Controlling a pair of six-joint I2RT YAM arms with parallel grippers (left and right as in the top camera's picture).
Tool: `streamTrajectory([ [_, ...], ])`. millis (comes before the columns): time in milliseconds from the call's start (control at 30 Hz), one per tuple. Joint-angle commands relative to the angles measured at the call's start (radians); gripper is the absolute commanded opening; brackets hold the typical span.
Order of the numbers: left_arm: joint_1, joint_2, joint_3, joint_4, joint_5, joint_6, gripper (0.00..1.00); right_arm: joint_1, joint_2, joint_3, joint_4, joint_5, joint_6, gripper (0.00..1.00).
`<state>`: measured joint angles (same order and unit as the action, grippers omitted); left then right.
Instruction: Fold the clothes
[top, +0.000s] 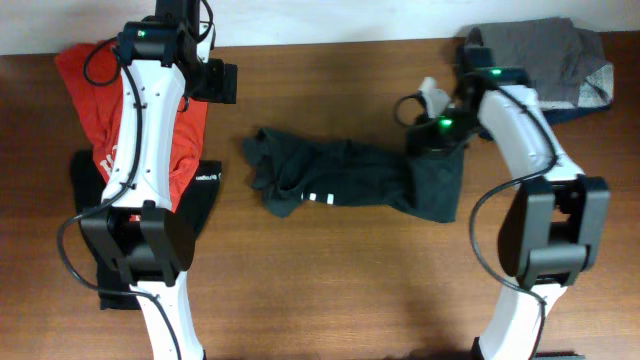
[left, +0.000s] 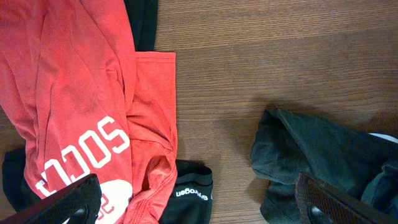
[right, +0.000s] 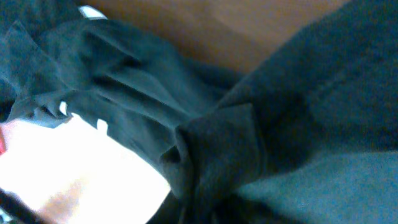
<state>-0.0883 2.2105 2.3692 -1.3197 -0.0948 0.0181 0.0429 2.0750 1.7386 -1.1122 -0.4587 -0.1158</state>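
Bunched black T-shirt (top: 330, 182) on desk (top: 330, 285): right fingers (top: 436, 142) at its end, grip unclear; left fingers (left: 68, 202) wide apart nearby. Best pulled flat first.

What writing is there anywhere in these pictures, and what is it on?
"SOCC": big white letters, upside down and cut off, on the red shirt.
"progen", roughly, not certain: small white letters on the black garment beneath it.
White marks on the dark garment mid-table: too small to read.
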Motion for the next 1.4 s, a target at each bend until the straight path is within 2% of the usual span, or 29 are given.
streamTrajectory([
  [0, 0.002, -0.004, 0.002, 0.002, -0.006, 0.008, 0.99, 0.07, -0.008, 0.017, 0.023, 0.029, 0.047, 0.2],
  [67, 0.002, -0.004, 0.002, 0.002, -0.006, 0.008, 0.99, 0.1, -0.008, 0.017, 0.027, 0.029, 0.047, 0.36],
  [133, 0.002, -0.004, 0.002, 0.002, -0.006, 0.008, 0.99, 0.13, -0.008, 0.017, 0.008, 0.028, 0.047, 0.63],
  [200, 0.002, -0.004, 0.002, 0.002, -0.006, 0.008, 0.99, 0.141, -0.008, 0.017, -0.014, 0.028, 0.047, 0.72],
  [400, 0.002, -0.004, 0.002, 0.002, 0.044, 0.008, 0.99, 0.125, -0.008, 0.017, -0.067, 0.026, 0.047, 0.7],
  [533, 0.002, 0.0, -0.021, -0.003, 0.221, 0.01, 0.99, 0.092, -0.01, 0.028, -0.088, 0.026, 0.047, 0.7],
  [667, 0.002, 0.0, -0.124, -0.001, 0.377, 0.066, 0.99, 0.053, -0.01, 0.08, -0.146, 0.027, 0.042, 0.7],
  [933, 0.002, 0.0, -0.342, 0.042, 0.418, 0.123, 0.99, 0.02, -0.01, 0.141, -0.236, 0.094, 0.016, 0.72],
  [1200, 0.002, 0.0, -0.526, 0.164, 0.493, 0.191, 0.99, 0.02, -0.01, 0.141, -0.25, 0.116, 0.016, 0.72],
  [1367, 0.001, 0.0, -0.658, 0.301, 0.634, 0.236, 0.99, 0.02, -0.01, 0.141, -0.251, 0.116, 0.016, 0.72],
])
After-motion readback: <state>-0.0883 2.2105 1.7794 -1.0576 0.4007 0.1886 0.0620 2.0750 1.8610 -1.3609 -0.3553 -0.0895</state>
